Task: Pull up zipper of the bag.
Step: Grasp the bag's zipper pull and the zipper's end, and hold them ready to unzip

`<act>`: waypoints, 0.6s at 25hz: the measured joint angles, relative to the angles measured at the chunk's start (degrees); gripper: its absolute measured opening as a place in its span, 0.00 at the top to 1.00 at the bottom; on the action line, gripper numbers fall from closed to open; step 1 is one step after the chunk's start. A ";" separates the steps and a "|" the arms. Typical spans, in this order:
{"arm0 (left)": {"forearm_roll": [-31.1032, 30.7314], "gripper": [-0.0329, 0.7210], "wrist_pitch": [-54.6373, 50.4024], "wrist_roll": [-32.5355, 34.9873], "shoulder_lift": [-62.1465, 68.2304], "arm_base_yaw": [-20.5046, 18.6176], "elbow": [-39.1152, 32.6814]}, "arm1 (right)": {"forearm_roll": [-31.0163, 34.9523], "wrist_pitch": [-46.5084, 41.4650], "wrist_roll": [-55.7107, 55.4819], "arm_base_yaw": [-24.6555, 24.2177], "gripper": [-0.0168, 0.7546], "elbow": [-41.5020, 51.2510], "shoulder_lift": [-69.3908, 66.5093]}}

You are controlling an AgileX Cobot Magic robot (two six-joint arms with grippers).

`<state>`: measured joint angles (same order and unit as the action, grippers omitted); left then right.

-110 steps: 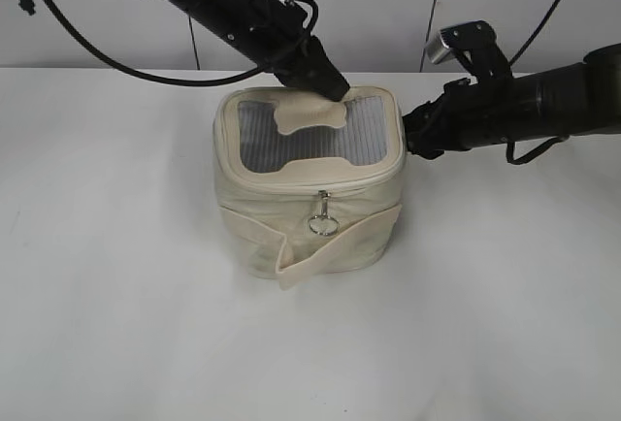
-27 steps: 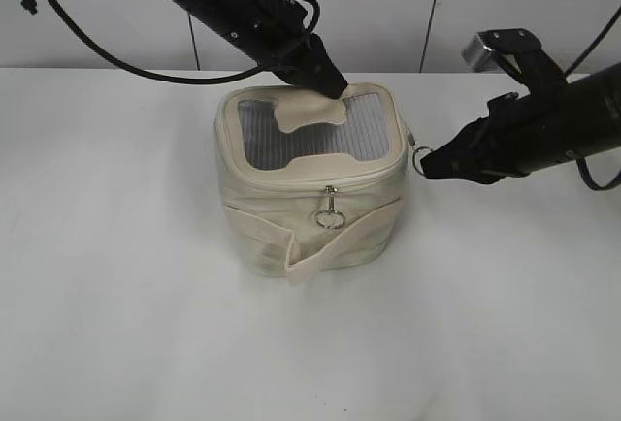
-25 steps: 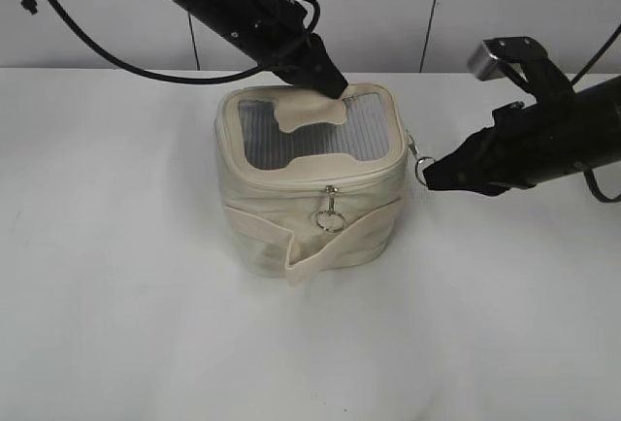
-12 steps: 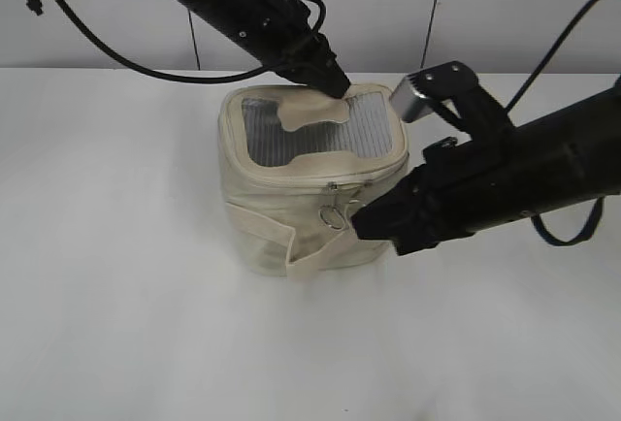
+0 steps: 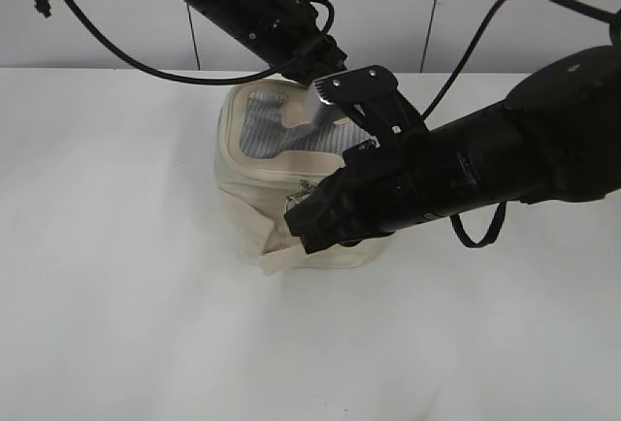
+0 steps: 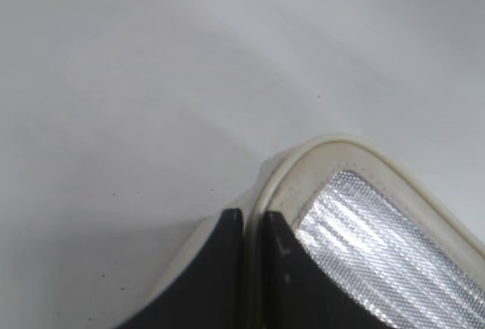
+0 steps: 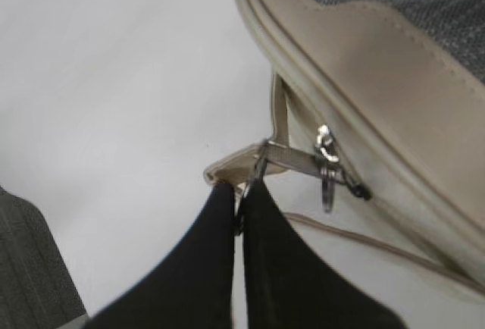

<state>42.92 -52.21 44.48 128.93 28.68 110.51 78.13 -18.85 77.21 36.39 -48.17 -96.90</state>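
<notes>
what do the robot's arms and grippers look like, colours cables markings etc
Both arms are matte black and tubular with loose black cables looping off them. The right arm is bulkier, and a silver-grey rectangular block sits near its wrist. The left arm has a similar light block at its upper end. Each gripper ends in two flat, tapered black fingers: left gripper, right gripper. No readable markings.

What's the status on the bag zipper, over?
Left gripper shut on the bag top rim, pinning it. Right gripper shut on a zipper pull at the bag's front, second pull beside it. Nothing in the way.
</notes>
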 joint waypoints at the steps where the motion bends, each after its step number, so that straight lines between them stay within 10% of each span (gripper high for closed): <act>1: 0.00 0.91 0.00 -0.38 0.00 0.00 0.00 | 0.21 0.00 -0.21 0.00 0.97 -0.53 -0.50; 5: 0.10 0.90 0.04 -1.57 0.00 0.00 0.00 | 0.08 0.30 -3.78 0.12 0.91 -1.03 -0.88; 8: 0.65 0.77 0.12 -2.38 0.00 -0.05 0.00 | -3.55 -3.73 -7.19 0.19 0.68 -1.03 -0.51; 15: -2.63 0.63 -2.59 -8.88 -2.71 -1.21 -0.21 | -29.76 -8.99 -34.54 0.19 0.41 -1.03 4.25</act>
<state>40.29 -54.80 35.60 126.21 27.47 110.30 48.37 -27.83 42.66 36.58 -49.19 -92.65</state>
